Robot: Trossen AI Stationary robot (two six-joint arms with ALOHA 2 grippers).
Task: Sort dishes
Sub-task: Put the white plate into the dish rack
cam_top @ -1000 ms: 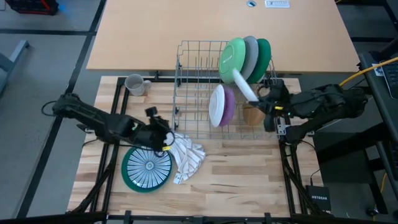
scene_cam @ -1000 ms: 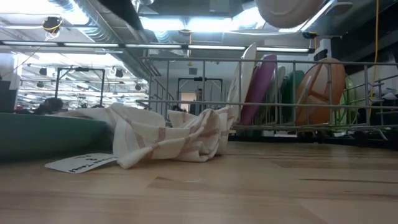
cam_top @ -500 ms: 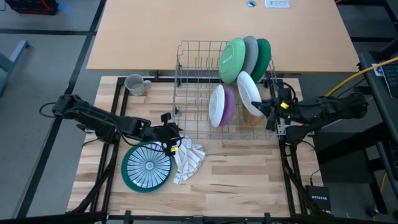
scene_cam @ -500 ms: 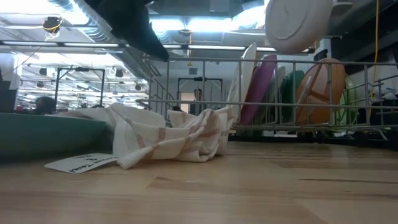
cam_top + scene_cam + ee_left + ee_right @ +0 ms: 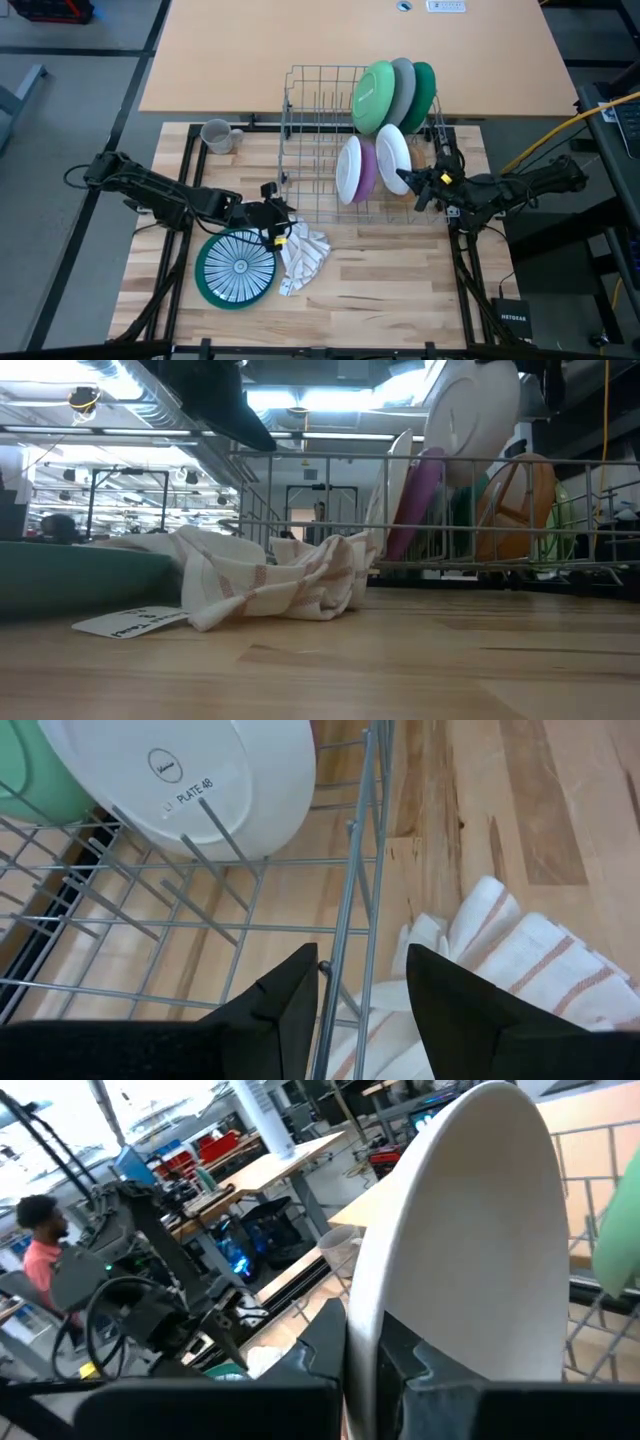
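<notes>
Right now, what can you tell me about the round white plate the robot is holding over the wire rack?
The round white plate looks smooth and glossy, like ceramic. The right gripper pinches its rim, holding it on edge above the grey wire rack, beside the purple plate. In the low view it hangs tilted, its lower edge down among the racked dishes; whether it touches the rack cannot be told.

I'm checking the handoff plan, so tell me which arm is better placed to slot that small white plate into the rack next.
Right. The right gripper is shut on the small white plate, holding it upright over the wire rack beside the purple plate. The left gripper hangs open and empty at the rack's front edge, above the striped cloth.
</notes>
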